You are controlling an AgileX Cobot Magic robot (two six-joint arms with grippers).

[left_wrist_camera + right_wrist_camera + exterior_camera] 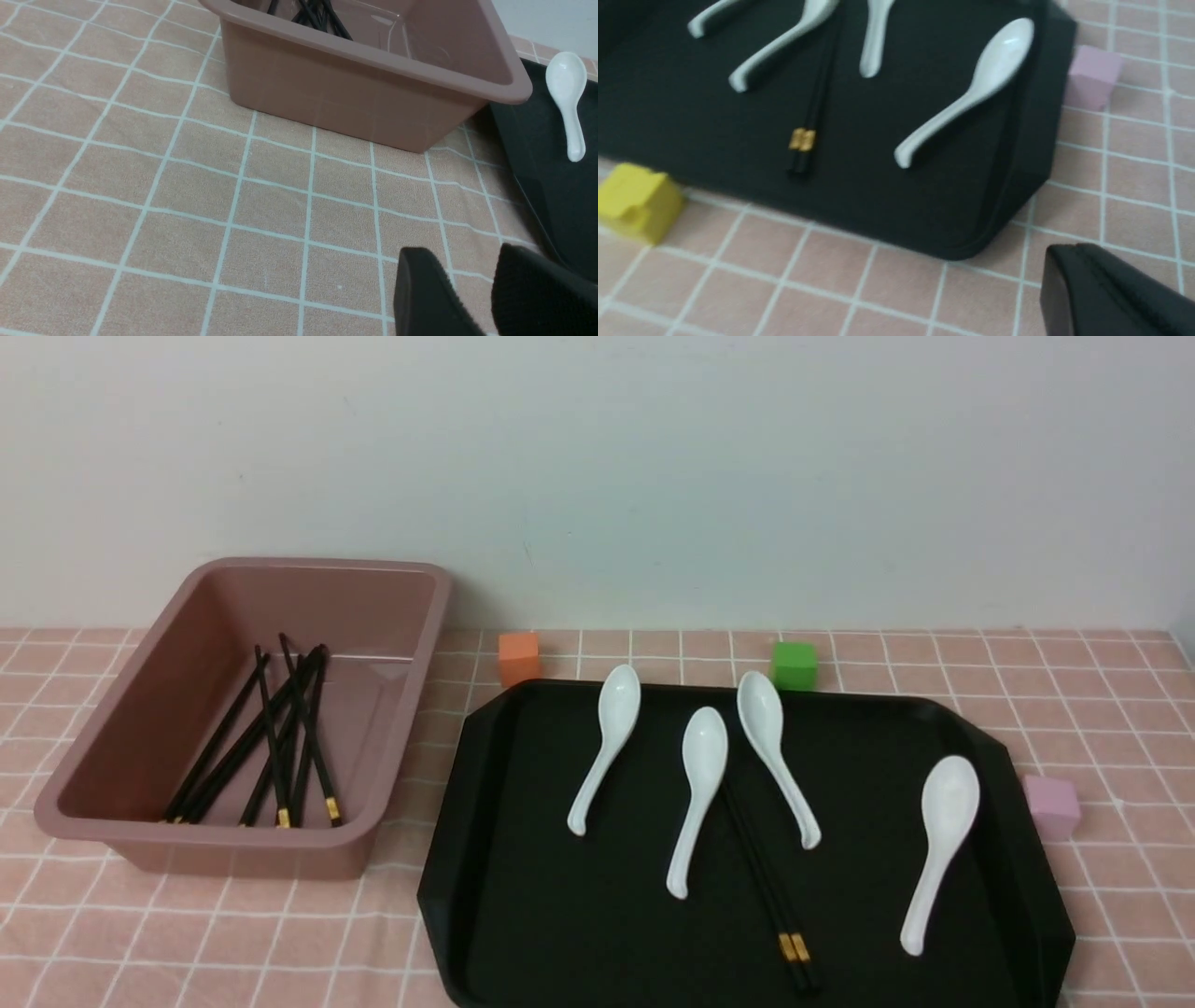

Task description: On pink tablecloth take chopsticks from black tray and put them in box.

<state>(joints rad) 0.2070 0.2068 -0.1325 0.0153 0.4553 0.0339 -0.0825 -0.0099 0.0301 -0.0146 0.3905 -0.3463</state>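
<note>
Only the right wrist view shows a small yellow cube (637, 200); right fingers (1101, 294) pressed together, left fingers (425, 298) parted, empty.

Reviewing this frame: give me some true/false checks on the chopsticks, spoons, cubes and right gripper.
1. A pair of thin black gold-banded chopsticks lies on the large matte-black plastic tray. True.
2. The deep dusty-pink plastic box is empty. False: several black chopsticks lie in it.
3. Four white ceramic soup spoons lie on the tray. True.
4. The small green cube sits on the tray. False: it stands on the pink grid tablecloth behind the tray.
5. The right gripper holds a chopstick. False: it is shut and empty.
</note>
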